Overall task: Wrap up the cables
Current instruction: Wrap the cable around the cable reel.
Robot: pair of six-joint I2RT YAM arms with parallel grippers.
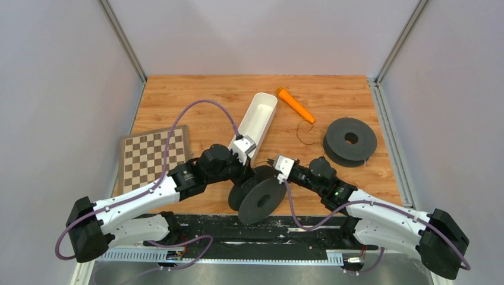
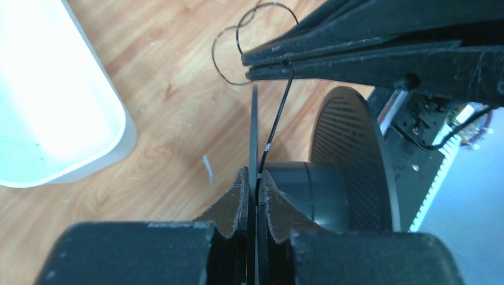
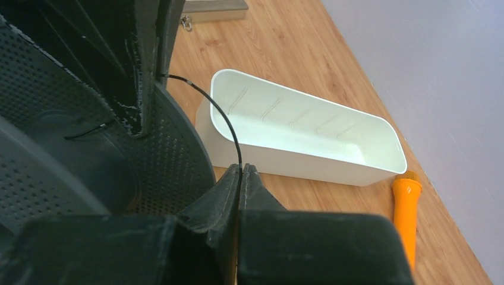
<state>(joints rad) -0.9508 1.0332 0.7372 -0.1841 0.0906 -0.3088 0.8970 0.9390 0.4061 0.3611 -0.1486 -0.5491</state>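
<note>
My left gripper [image 2: 254,178] is pinched tight on the thin rim of the black perforated plastic spool [image 1: 261,199], held on edge near the front of the wooden table [image 1: 196,89]. My right gripper [image 3: 241,169] is clamped on the thin dark cable [image 2: 269,144], which runs between the two sets of fingertips and loops away over the table. Just beyond, the long white plastic tray [image 1: 264,104] shows me its rim, sides and ribbed floor.

2 white arms [image 1: 136,199] with black joints and looping purple hoses [image 1: 205,101].
</note>
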